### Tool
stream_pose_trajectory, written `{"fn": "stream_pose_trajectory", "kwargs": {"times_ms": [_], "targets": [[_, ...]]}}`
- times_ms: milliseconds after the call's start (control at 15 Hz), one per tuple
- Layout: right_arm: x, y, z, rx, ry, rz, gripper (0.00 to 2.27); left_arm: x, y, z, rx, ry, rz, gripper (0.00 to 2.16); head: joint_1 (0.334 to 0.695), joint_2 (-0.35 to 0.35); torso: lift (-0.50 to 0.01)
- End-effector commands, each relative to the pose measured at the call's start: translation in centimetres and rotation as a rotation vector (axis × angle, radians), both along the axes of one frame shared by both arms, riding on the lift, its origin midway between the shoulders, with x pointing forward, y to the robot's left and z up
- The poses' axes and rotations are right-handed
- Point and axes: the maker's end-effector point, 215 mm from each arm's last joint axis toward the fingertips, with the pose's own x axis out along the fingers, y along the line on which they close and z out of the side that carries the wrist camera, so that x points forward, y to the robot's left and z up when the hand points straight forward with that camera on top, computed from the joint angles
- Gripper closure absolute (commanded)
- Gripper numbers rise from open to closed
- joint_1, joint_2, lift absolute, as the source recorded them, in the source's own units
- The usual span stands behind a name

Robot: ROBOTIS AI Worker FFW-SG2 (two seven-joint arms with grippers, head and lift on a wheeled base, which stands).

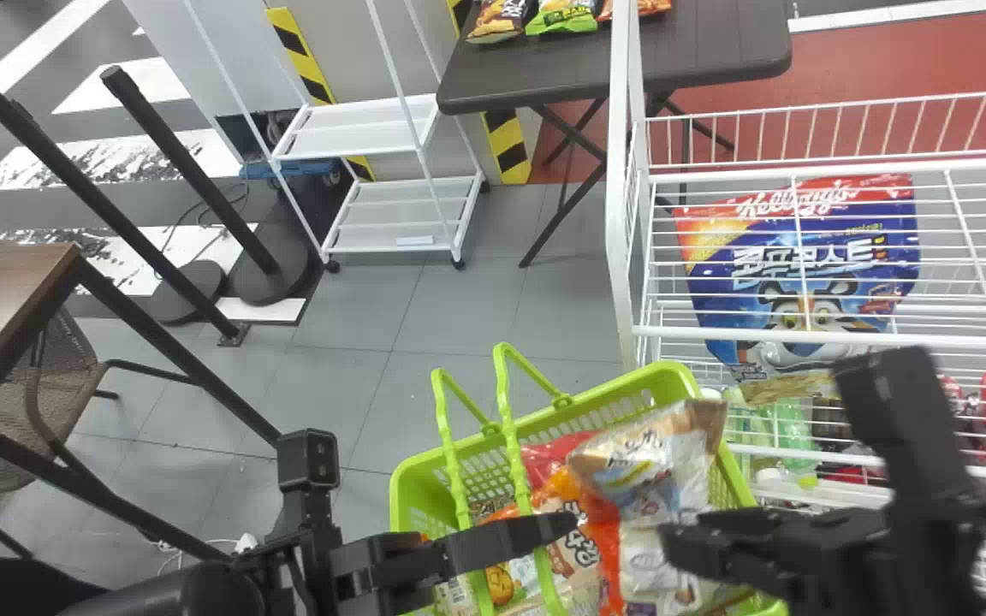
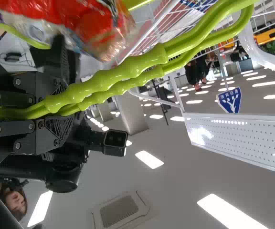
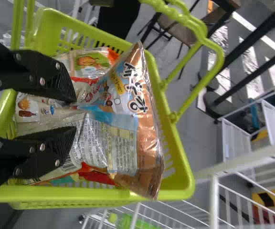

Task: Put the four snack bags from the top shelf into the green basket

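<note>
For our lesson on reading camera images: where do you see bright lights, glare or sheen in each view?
Head view: pale highlights on the snack bag; left wrist view: ceiling lights showing as stark white patches, glare on the perforated white panel; right wrist view: sheen along the bag's creased brown edge.

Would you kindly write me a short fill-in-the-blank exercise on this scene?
The pincer closed on the basket's handles is the robot's ____ one.
Several snack bags lie ____ the basket.
The hazard strips by the wall are black and ____.
The basket is coloured ____.

Missing words: left; inside; yellow; green.
</note>
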Motion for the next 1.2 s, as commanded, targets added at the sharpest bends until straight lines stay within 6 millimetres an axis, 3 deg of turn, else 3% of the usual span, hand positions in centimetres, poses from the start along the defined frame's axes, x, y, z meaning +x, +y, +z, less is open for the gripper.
{"fn": "stream_pose_trajectory", "kwargs": {"times_ms": [0,133,200,267,400,533,600,800,933,1133], "targets": [[2.1,-3.3,3.1,0.042,-0.056,-0.076,0.02,-0.1,0.1,0.1,-0.007,-0.003,-0.001,2.15,0.695,0.350,0.000],[3.8,-7.3,5.8,0.101,-0.109,-0.162,0.04,0.0,0.1,0.1,-0.005,-0.004,-0.001,2.15,0.695,0.350,0.000],[4.4,-9.7,6.0,0.101,-0.124,-0.216,0.04,-0.1,0.2,0.0,-0.004,-0.002,-0.001,2.15,0.695,0.340,0.000],[5.8,-11.9,6.6,0.112,-0.171,-0.288,0.04,0.0,0.3,0.0,0.000,-0.013,0.001,2.15,0.695,0.274,0.000],[9.7,-18.5,5.6,0.006,-0.356,-0.499,0.04,0.3,0.5,0.1,0.022,-0.061,0.007,2.15,0.695,0.197,0.000],[12.0,-22.5,5.6,-0.075,-0.571,-0.626,0.04,0.6,0.7,0.3,0.067,-0.150,0.008,2.15,0.695,0.105,0.000],[12.6,-24.1,6.2,-0.103,-0.691,-0.673,0.04,0.6,1.0,0.2,0.104,-0.190,-0.001,2.15,0.695,0.013,0.000],[12.3,-25.4,5.9,-0.149,-0.871,-0.710,0.05,0.2,1.8,-0.6,0.176,-0.212,-0.028,2.15,0.695,-0.058,0.000],[11.9,-25.8,3.5,-0.162,-0.844,-0.710,0.05,-0.1,2.2,-0.7,0.209,-0.222,-0.041,2.15,0.695,-0.073,0.000],[11.5,-25.3,3.0,-0.158,-0.849,-0.701,0.05,-0.3,1.8,-0.6,0.209,-0.231,-0.053,2.15,0.695,-0.074,0.000]]}}
